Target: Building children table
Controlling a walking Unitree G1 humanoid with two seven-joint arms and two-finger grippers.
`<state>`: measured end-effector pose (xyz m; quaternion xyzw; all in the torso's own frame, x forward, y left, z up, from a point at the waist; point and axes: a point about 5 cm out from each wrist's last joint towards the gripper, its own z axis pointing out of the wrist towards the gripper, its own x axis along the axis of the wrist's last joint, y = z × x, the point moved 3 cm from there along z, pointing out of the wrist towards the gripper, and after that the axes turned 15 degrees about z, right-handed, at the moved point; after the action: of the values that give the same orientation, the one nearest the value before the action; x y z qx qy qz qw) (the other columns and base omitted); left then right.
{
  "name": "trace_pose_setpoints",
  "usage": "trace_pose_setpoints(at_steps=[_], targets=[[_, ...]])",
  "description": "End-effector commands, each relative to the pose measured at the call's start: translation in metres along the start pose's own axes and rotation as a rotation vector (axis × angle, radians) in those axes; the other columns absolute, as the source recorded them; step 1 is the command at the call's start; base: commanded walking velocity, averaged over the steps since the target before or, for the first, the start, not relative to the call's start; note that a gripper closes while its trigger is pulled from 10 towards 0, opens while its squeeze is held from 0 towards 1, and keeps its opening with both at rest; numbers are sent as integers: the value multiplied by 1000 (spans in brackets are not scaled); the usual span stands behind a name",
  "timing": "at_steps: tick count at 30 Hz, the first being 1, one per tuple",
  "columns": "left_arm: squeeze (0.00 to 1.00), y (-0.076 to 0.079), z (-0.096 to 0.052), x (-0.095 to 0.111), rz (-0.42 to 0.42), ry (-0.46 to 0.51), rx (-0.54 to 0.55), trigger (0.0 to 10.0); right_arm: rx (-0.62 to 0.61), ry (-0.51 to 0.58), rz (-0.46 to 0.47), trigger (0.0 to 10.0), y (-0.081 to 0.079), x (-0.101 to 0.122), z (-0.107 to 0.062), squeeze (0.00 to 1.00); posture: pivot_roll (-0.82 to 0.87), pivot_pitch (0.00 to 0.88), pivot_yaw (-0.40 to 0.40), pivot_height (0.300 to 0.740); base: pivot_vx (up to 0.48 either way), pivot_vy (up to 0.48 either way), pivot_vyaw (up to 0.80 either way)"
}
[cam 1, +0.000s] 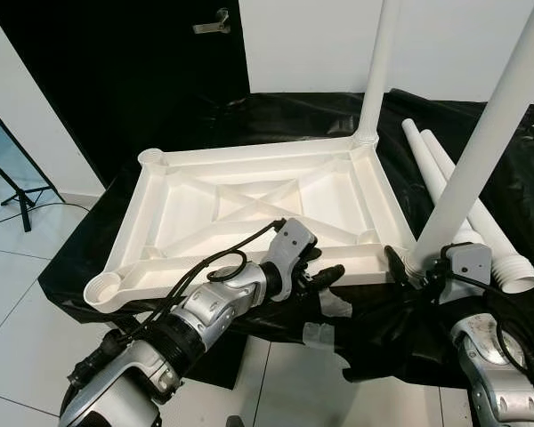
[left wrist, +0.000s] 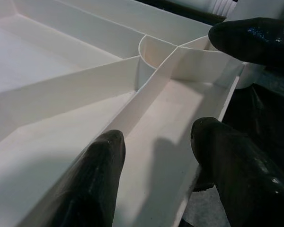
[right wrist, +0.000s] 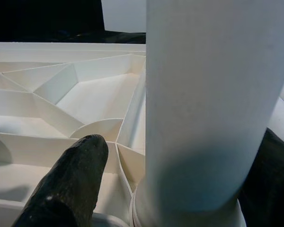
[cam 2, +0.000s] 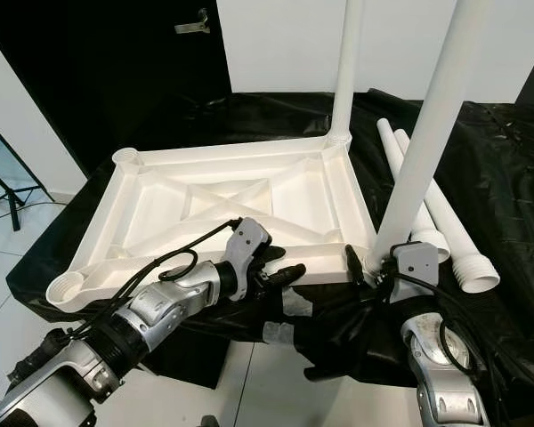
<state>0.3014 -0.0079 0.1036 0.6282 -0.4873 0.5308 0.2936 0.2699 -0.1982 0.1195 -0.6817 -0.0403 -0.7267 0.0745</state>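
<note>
The white children's table top lies upside down on a black cloth, ribs facing up. One white leg stands upright in the far right corner. A second leg stands in the near right corner. My left gripper is open at the near edge, with one finger inside the frame and the other outside the rim. My right gripper is open around the base of the near right leg, its finger a little apart from it. The near left socket and the far left socket hold no leg.
Two loose white legs lie side by side on the black cloth to the right of the table top. Behind is a dark door with a handle. A stand's legs rest on the white tiled floor at left.
</note>
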Motion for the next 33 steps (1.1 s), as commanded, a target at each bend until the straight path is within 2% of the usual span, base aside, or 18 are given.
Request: trace_pose_setpoints(at_steps=[1, 10, 16, 25, 33], targets=[[75, 65, -29, 7, -31, 181, -888, 10000, 27, -9, 6, 10000, -7, -3, 2, 0, 44, 0, 61, 740, 0, 0, 0], [71, 65, -32, 11, -21, 187, -908, 10000, 20, -11, 9, 10000, -7, -4, 1, 0, 40, 0, 66, 740, 0, 0, 0], [75, 65, -36, 22, -34, 245, -911, 10000, 14, -15, 12, 10000, -7, -6, 1, 0, 41, 0, 68, 740, 0, 0, 0], [75, 65, -39, 25, -40, 264, -910, 10000, 19, -24, 9, 10000, -8, -8, 0, 0, 48, 0, 64, 740, 0, 0, 0], [71, 72, -33, 5, 12, 163, -910, 10000, 22, -30, 5, 10000, -7, -9, 0, 0, 50, 0, 62, 740, 0, 0, 0]])
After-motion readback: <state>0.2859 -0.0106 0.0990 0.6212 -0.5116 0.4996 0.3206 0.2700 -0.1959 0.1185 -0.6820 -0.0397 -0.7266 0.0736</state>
